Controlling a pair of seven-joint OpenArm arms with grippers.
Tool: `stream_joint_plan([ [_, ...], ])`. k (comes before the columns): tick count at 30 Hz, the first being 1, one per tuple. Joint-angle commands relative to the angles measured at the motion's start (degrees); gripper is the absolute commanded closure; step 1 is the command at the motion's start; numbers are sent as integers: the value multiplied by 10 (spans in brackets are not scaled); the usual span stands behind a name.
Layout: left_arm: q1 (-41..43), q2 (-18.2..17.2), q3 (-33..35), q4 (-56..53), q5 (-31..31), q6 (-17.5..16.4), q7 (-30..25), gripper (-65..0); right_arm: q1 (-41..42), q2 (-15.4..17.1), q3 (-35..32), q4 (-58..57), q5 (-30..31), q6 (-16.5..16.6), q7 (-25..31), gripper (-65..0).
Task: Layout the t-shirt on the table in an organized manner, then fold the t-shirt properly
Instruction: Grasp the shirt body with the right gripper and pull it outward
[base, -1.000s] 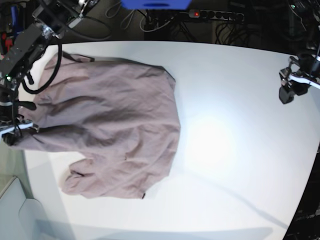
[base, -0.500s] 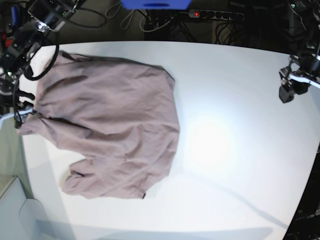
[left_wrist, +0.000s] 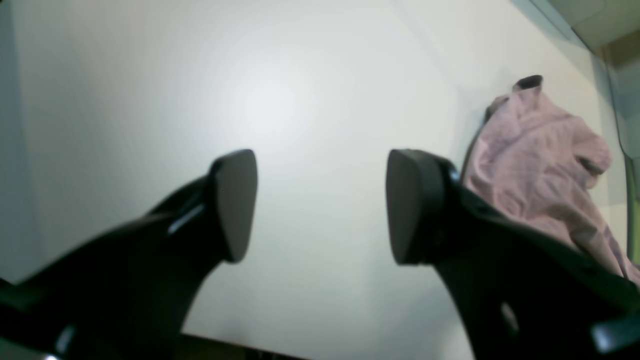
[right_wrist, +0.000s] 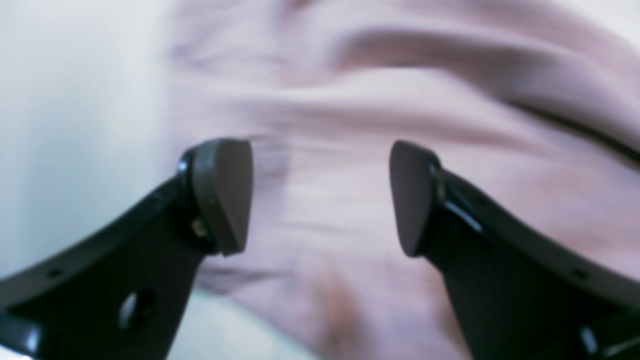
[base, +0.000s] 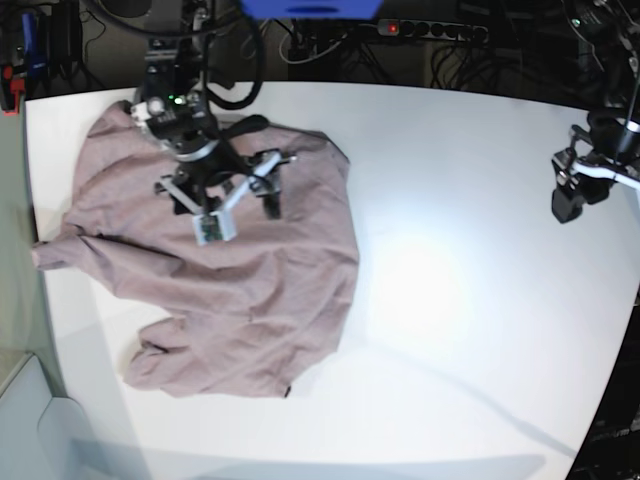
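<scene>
Mauve-pink cotton item: t-shirt (base: 220, 270), lying crumpled and bunched on the left half of the worktop in the base view; one sleeve points toward the left edge, another lump of cloth sits at the near left.
Surface: white matte worktop (base: 460, 290), curved at its near right edge, with a bright glare patch right of the shirt.
Right claw (base: 222, 205): above the upper part of the t-shirt in the base view, jaws spread wide, nothing between them.
Right claw, wrist view (right_wrist: 320, 197): both dark pads stand well apart; blurred pink folds fill the gap and most of the picture, with a strip of white worktop at the left. Whether the pads touch the cloth cannot be told from this view.
Left claw (base: 575, 190): at the far right edge of the worktop in the base view, well apart from the t-shirt; too small there to read its opening.
Left claw, wrist view (left_wrist: 320, 205): jaws partly open, bare white worktop between them, nothing held.
Base view only: whole outline of the t-shirt, both arms at once, cables and a power strip (base: 430, 30) behind the worktop.
Left wrist view only: t-shirt (left_wrist: 545, 170) seen from afar as a rumpled heap at the right, partly hidden behind the right-hand finger.
Right wrist view only: close folds and creases of the fabric (right_wrist: 400, 115), softened by blur.
</scene>
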Motion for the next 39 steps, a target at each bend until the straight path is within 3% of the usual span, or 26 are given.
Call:
stream_joint_plan([
  [1,-5,-9,-3,9,-8,0,-9,-397,-1,-3,-25,1,2,-19,11,-433],
  [4,-7,-10,-4,9,-8,0,-9,-398,-4,-3,-82,-40,2,-79,16,-434],
  [10,-3,-10,-7,-4,-8,0,-9,-398,0,-3,-127,-120,2,-145,38,-434],
  [22,-2,-34,-7,-8,-7,0,-9,-398,23,2,-138,-228,2,-199,110,-424],
  [25,-3,-34,-7,-8,-7,0,-9,-398,21,8,-143,-225,2,-196,113,-319],
  [29,-3,-34,-7,-8,-7,0,-9,-398,20,11,-150,-200,2,-201,108,0],
  [32,-3,-34,-7,-8,-7,0,-9,-398,13,11,-133,-146,2,-202,107,-10],
  [39,-3,-34,-7,-8,-8,0,-9,-398,21,48,-102,19,3,-202,108,0],
])
